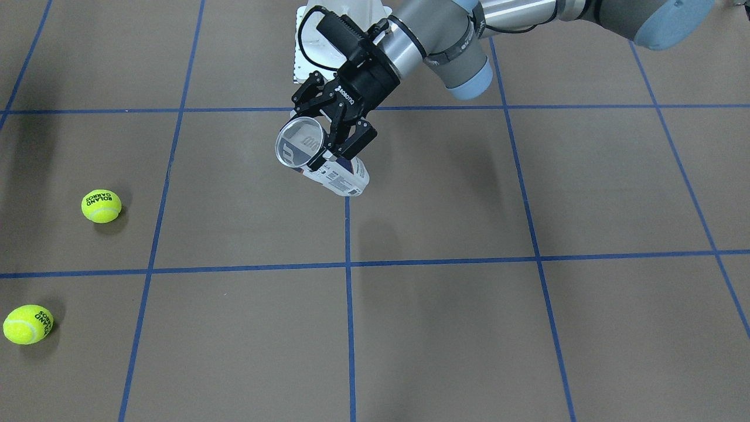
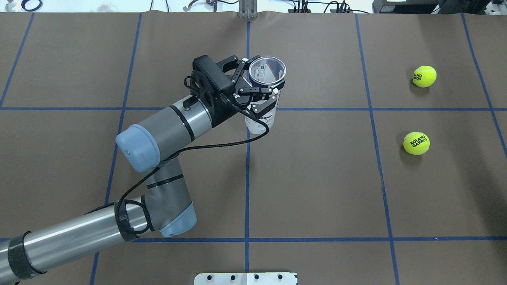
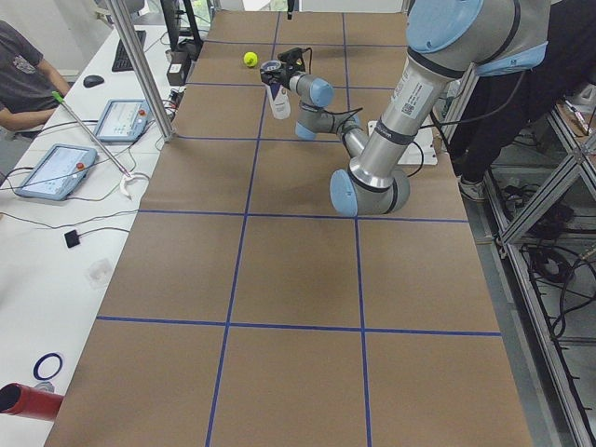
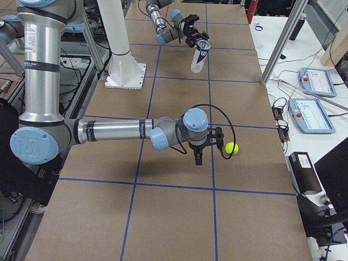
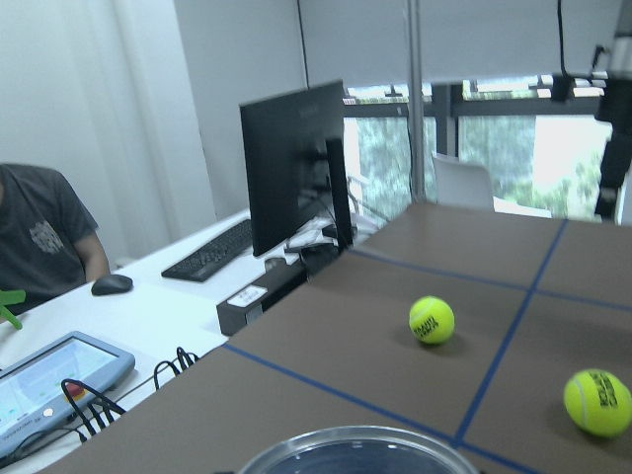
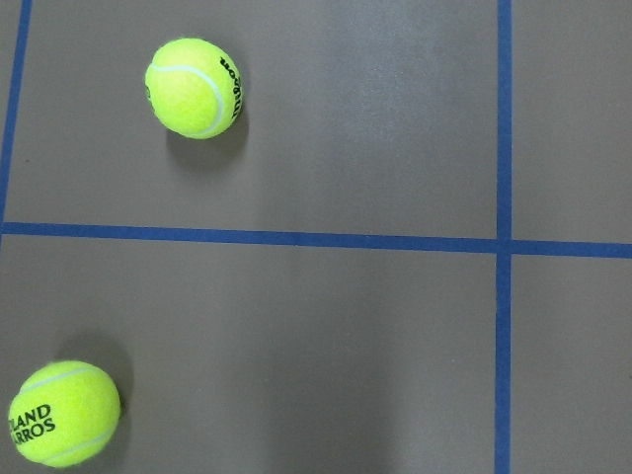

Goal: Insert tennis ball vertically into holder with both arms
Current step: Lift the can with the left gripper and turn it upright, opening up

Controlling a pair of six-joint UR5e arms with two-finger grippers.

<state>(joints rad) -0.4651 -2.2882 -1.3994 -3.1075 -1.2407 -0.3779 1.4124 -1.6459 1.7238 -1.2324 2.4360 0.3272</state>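
- Closest to the base on the right, I see the nearer tennis ball [image 2: 416,143] lying on the table [image 2: 317,190].
- The right gripper [image 4: 198,150] shows in the right-end view, with its jaws wide open.
- Farther out, the left gripper [image 2: 260,85] is clamped just under the rim of the holder [image 2: 266,116], which is mouth up over the centre tape line.
- Farthest out lies the second tennis ball [image 2: 424,76].
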